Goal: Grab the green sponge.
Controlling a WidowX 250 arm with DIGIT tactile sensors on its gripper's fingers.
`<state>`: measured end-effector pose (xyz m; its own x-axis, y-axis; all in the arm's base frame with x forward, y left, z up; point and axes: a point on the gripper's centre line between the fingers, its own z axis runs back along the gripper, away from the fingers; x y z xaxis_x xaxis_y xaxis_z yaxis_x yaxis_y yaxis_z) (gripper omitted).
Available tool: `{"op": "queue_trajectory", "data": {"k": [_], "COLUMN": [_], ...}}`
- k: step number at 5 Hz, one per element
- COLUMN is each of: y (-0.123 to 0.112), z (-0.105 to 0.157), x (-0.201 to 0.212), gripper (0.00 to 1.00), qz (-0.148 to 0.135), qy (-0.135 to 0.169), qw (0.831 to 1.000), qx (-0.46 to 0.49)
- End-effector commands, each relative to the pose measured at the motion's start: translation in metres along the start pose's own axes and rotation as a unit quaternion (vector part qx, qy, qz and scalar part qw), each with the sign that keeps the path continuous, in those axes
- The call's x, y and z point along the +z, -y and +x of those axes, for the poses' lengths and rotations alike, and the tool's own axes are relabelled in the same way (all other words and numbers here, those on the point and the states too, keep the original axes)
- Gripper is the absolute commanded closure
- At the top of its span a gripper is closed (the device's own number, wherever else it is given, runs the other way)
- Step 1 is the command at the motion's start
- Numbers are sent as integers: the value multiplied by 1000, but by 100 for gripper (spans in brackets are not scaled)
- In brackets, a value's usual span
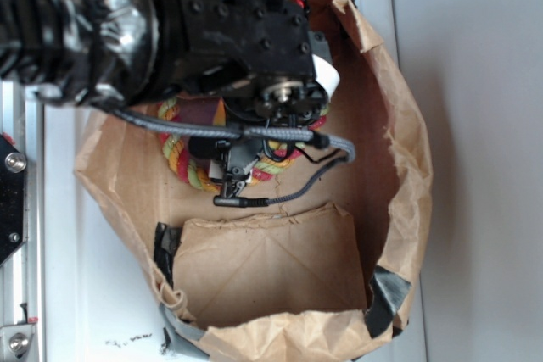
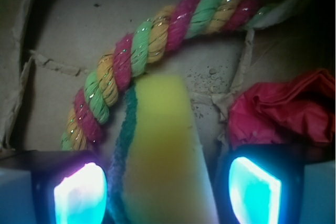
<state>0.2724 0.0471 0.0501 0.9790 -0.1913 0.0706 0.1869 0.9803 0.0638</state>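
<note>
In the wrist view the green sponge (image 2: pixel 165 156) stands between the two glowing pads (image 2: pixel 81 195) of the gripper (image 2: pixel 167 192), its dark green layer facing the left pad; whether the jaws actually press it I cannot tell. Beyond it the twisted rope (image 2: pixel 152 40) arcs across the brown paper bag (image 1: pixel 399 158), with the red plastic ball (image 2: pixel 283 108) to the right.

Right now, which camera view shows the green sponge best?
The wrist view: the green sponge stands between the gripper fingers, yellow foam with its green layer visible. In the exterior view the arm hides it; I cannot make it out there.
</note>
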Motion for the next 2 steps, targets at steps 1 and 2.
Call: {"op": "queue_trajectory", "data": {"k": [1, 2], "y": [1, 1], "z": [11, 9], "x": [21, 24], "gripper": [100, 100], "qz": [19, 24], "qy": [39, 42], "qw": [999, 999], "qx": [5, 11]}}
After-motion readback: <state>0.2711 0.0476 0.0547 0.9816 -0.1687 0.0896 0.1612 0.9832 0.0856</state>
